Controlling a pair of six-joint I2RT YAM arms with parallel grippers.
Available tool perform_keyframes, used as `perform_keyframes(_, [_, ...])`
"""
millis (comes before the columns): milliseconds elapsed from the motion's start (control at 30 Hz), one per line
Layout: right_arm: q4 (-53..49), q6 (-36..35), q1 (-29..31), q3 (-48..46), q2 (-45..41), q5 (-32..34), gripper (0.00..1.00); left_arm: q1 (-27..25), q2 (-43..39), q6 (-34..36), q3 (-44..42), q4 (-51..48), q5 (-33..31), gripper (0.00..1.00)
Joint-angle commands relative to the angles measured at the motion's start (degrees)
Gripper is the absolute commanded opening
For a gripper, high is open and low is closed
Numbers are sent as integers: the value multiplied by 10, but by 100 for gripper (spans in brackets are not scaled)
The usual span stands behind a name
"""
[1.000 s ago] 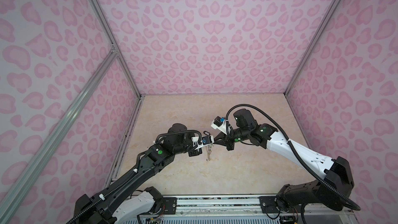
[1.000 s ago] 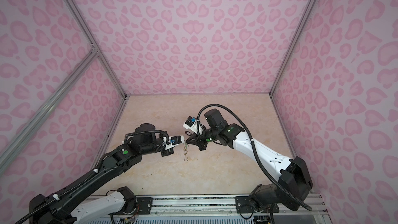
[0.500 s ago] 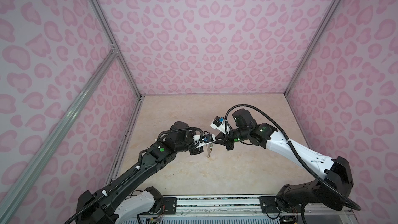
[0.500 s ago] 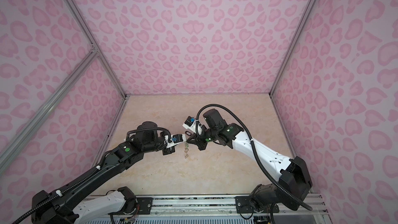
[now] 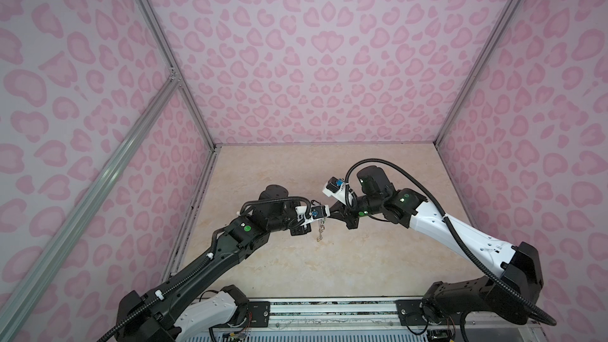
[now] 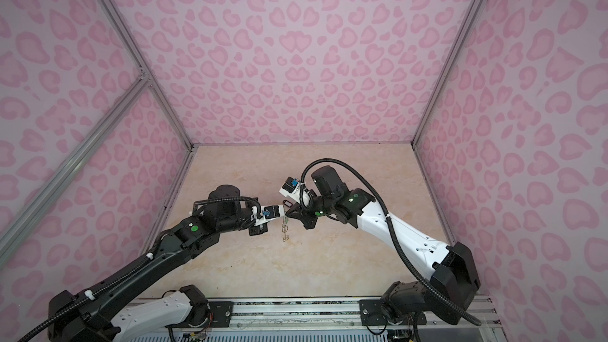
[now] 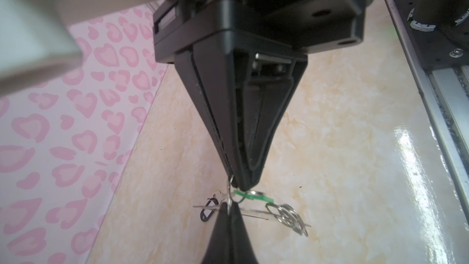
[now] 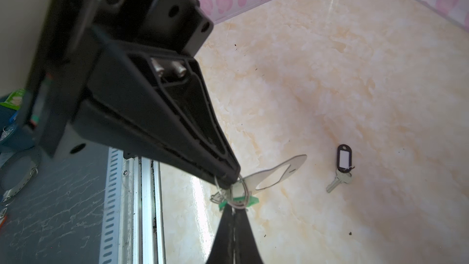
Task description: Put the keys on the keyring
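Note:
Both grippers meet in mid-air over the middle of the table. The keyring [image 8: 276, 173], a flat grey plate with an oval slot, hangs between them, with a bunch of split rings [image 7: 286, 212] at one end; in both top views it dangles as a thin strip [image 5: 319, 230] [image 6: 285, 229]. My left gripper [image 7: 229, 206] [image 5: 324, 222] is shut on one of its rings. My right gripper [image 8: 233, 209] [image 6: 289, 216] is shut at the green-tagged key [image 7: 253, 196] [image 8: 250, 201], tip to tip with the left. The black-tagged key [image 8: 344, 161] [image 7: 209, 209] lies flat on the table, apart.
The marble-look table [image 5: 329, 268] is walled in by pink patterned panels on three sides. A metal rail [image 5: 329, 307] with both arm bases runs along the front edge; it also shows in the right wrist view [image 8: 144, 199].
The left arm has shifted slightly toward the right arm. Both grippers stay shut and together at the hanging keyring.

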Motion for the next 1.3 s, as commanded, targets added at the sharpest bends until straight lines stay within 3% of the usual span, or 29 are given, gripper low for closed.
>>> perform_keyframes(0, [23,-25,-2,-8,-10,-6,0,-1,-1,12,4,-22,24,3])
perform_keyframes(533, [-18,-36,-10,9,8,-50,0,-2,-7,40,1,-27,12,3])
perform_keyframes(733, [-44,-38,-12,9,1,-42,0,-2,-10,47,-2,-17,-12,3])
perform_keyframes(933, [-43,-42,-8,-9,-15,-26,0,-2,-9,46,0,-16,-1,3])
perform_keyframes(1167, [-27,-8,-4,-5,-2,-57,0,-2,-17,51,-8,2,-12,3])
perform_keyframes(1267, [-32,-21,-5,-11,-8,-34,0,-2,-25,72,-16,11,3,3])
